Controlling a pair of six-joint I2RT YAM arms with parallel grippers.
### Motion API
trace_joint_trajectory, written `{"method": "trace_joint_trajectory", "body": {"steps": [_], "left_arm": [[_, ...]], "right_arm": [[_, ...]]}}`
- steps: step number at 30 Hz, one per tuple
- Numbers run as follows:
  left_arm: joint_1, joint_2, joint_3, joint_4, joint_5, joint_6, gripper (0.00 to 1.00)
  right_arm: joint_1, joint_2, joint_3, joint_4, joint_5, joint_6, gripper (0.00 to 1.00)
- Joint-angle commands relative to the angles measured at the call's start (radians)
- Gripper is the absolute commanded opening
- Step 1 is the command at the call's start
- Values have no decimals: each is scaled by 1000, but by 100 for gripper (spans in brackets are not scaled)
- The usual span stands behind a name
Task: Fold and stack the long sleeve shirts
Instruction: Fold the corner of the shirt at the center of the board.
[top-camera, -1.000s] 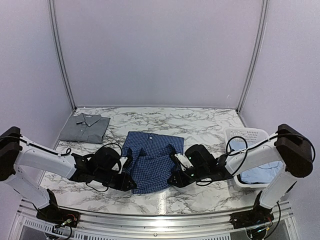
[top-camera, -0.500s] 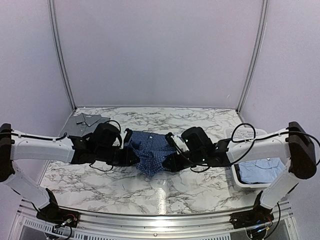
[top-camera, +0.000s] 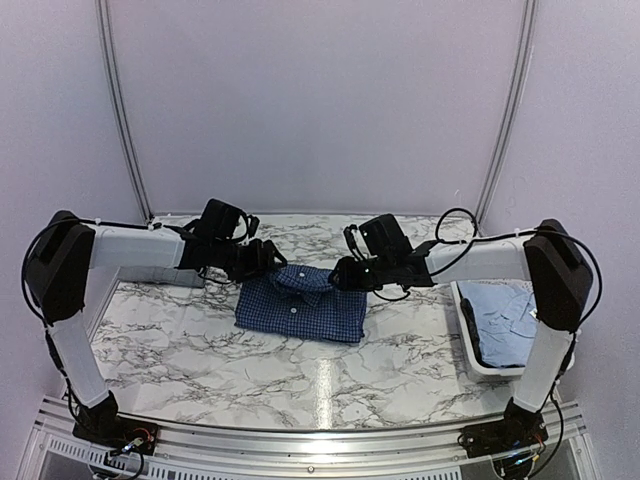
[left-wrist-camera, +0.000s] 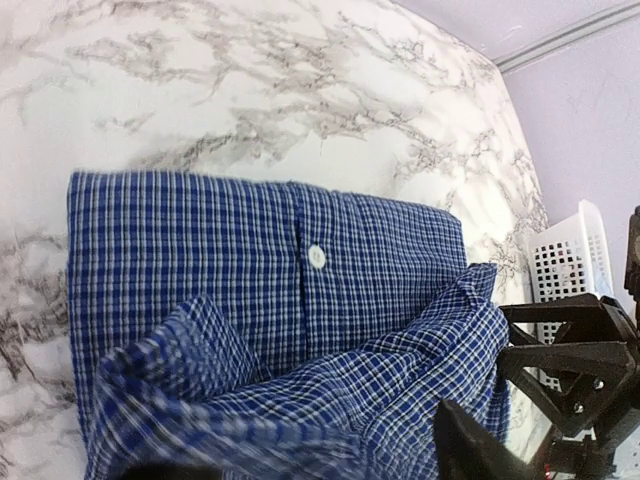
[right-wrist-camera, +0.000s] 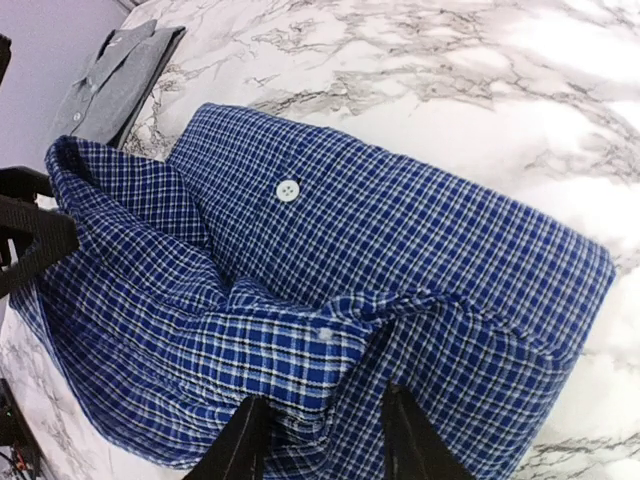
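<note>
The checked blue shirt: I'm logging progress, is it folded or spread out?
Folded: the checked blue shirt is a compact rectangle, no sleeves showing, its far edge bunched.

My workplace: a lab-style robot test booth.
Plain lilac wall panels (top-camera: 320, 100) in metal posts (top-camera: 121, 110) close me in around one marble-patterned table (top-camera: 250, 360), with an aluminium rail (top-camera: 320, 440) along its near edge.

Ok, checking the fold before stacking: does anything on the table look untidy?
Yes. The dark blue checked shirt is folded, but its far edge is bunched into a raised ridge rather than lying flat.
</note>
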Motion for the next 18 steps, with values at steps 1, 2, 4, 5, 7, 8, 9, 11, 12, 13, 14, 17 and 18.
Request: {"method": "trace_joint_trajectory", "body": {"steps": [1, 2, 4, 5, 7, 8, 9, 11, 12, 13, 14, 17, 18], "left_arm": [[44, 3, 66, 6, 37, 21, 83], [55, 0, 67, 11, 39, 19, 86], [77, -2, 63, 29, 55, 15, 92], [88, -3, 63, 35, 66, 13, 95], [105, -4, 62, 44, 84, 11, 98], [110, -4, 64, 49, 86, 12, 99], [116, -2, 66, 50, 88, 13, 99], [128, 1, 70, 48, 88, 15, 99], [135, 0, 70, 46, 89, 16, 99], [140, -1, 69, 40, 85, 20, 98], [146, -5, 69, 31, 76, 27, 98], [157, -10, 71, -5, 57, 45, 90], [158, -10, 73, -25, 44, 54, 88]], "right_arm": [[-16, -28, 65, -29, 75, -25, 41], [-19, -39, 63, -34, 90, -32, 43], [-20, -64, 59, -52, 144, -45, 48], [-20, -78, 53, -57, 160, -48, 50], [-20, -110, 36, -51, 177, -50, 54], [-20, -125, 28, -44, 181, -50, 55], [-18, -138, 19, -37, 182, -54, 55], [-9, -152, 12, -29, 173, -67, 56], [-1, -153, 12, -26, 166, -76, 56], [10, -147, 16, -26, 157, -86, 56], [16, -134, 26, -34, 147, -96, 55], [19, -93, 45, -72, 162, -94, 55], [9, -86, 42, -75, 164, -88, 54]]}}
